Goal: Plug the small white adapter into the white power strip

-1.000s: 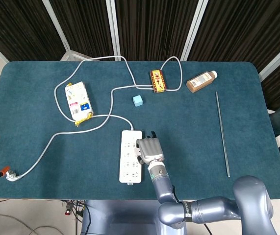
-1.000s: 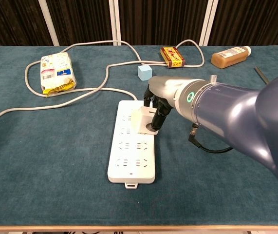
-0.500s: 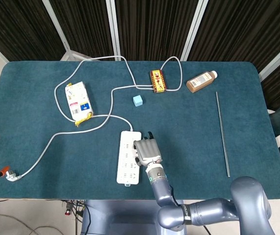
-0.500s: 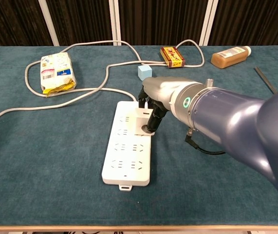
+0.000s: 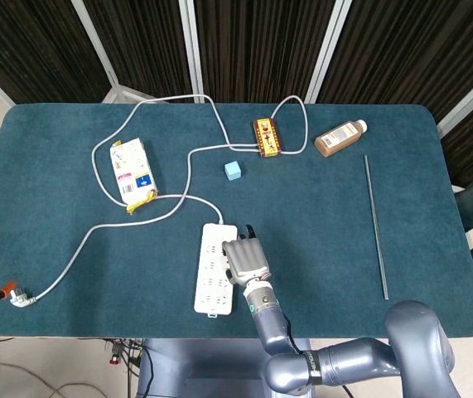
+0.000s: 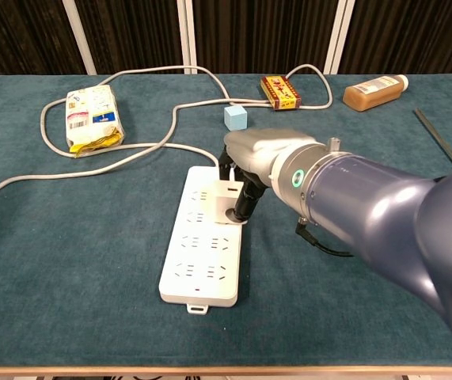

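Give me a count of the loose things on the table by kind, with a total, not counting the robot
power strip: 1
white adapter: 1
snack pack: 1
blue cube: 1
red box: 1
brown bottle: 1
metal rod: 1
Total: 7

Probably a robotics lab: blue felt table [image 5: 369,249], black curtains [image 5: 253,41] behind.

The right hand [image 6: 245,170] has a smooth, glossy grey metallic shell, and beneath it lies the power strip [image 6: 202,249] of smooth white plastic. The counter [image 6: 67,261] around the hand wears matt, felt-like teal cloth, and far to the hand's right lies a dull metal rod [image 5: 375,224].
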You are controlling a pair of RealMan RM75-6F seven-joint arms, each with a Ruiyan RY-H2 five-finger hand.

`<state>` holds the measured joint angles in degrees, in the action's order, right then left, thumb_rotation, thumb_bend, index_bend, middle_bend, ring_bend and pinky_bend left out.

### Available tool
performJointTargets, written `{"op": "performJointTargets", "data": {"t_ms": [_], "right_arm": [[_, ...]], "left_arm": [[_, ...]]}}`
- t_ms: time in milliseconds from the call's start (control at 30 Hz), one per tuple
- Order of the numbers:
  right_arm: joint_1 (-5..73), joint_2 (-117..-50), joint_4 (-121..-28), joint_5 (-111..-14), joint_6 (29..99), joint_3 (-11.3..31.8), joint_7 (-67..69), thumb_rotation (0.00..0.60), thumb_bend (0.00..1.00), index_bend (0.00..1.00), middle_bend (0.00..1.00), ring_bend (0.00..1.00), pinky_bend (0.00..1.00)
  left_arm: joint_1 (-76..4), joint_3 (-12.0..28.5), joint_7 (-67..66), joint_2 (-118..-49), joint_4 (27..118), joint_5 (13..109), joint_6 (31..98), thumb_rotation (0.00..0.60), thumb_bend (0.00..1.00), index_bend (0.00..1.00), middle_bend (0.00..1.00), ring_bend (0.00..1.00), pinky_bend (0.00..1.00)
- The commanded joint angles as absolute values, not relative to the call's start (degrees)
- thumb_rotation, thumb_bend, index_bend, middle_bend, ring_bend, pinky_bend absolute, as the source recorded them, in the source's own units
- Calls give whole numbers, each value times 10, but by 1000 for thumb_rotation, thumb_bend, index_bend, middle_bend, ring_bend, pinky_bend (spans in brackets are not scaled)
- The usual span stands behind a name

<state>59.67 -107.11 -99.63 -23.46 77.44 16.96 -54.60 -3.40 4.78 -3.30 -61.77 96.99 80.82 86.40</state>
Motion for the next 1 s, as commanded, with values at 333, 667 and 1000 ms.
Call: {"op": "performJointTargets", "data": {"t_ms": [333,667,1000], "right_arm": [[598,-1081,-989,-239,773,166,-563,600,507,624,492,298,87],[601,-1094,-981,-253,775,165,-571,600,509,629,494,299,87],[597,-1080,-987,-231,754,170,-582,600,510,446,410,252,87]], "left_arm": [[-34,48,-34,-618,970,808,866,600,84,185,0,0,0],[-34,49,-34,-618,970,808,866,600,84,185,0,0,0],[-34,49,-33,-618,969,806,864,600,84,184,0,0,0]]}}
